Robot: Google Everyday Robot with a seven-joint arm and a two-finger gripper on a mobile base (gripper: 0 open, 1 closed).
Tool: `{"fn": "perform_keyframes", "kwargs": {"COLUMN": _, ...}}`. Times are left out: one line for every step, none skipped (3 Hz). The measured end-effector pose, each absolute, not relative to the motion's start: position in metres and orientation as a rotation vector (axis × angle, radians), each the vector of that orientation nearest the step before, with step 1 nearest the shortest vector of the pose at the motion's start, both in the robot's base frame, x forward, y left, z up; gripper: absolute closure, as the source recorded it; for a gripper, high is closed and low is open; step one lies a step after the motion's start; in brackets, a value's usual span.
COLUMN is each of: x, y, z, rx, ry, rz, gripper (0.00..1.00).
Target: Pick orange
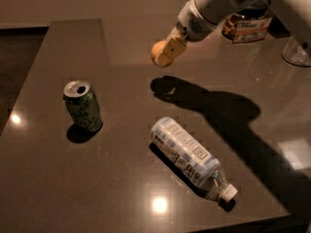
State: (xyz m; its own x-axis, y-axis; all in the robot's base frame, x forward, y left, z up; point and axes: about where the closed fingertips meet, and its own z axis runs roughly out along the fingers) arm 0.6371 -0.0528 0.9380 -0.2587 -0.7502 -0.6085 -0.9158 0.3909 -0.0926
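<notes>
The pincer [165,53] hangs over the far middle of the desk [53,178], angled down and to the left from the pale arm, its fingers clamped on the orange [156,51]. The fruit shows at the pincer's left tip, held clear of the surface, with their shared shadow cast on the desk just below. Nearer the camera, a plastic bottle [191,157] lies on its side. A green can [83,106] stands upright well to the left.
</notes>
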Motion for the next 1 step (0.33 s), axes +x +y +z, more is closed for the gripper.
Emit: {"fn": "perform_keyframes", "kwargs": {"x": 0.6360, "y": -0.0526, "z": 0.9397, "rx": -1.423, "ry": 2.076, "rz": 0.375, "gripper": 1.00}}
